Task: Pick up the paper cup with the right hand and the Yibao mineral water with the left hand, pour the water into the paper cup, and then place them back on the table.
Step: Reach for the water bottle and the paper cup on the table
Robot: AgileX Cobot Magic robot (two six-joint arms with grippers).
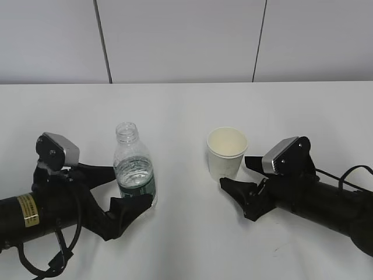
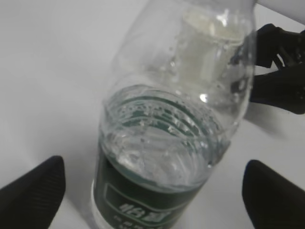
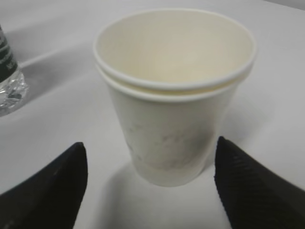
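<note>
The Yibao mineral water (image 1: 134, 175), a clear capless bottle with a dark green label, stands upright on the white table (image 1: 186, 105), about half full. My left hand (image 1: 131, 186) is open with a finger on each side of the bottle's lower half, apart from it; in the left wrist view the bottle (image 2: 162, 143) stands between the left hand's (image 2: 155, 191) spread fingertips. The white paper cup (image 1: 227, 153) stands upright and empty. My right hand (image 1: 235, 171) is open around its base. The right wrist view shows the cup (image 3: 174, 95) between the right hand's (image 3: 150, 191) wide-apart fingertips.
A grey panelled wall (image 1: 186, 41) rises behind the table's far edge. Black cables (image 1: 349, 175) trail beside the right arm. The bottle's base shows at the left edge of the right wrist view (image 3: 7, 81). The right hand shows behind the bottle in the left wrist view (image 2: 281, 67).
</note>
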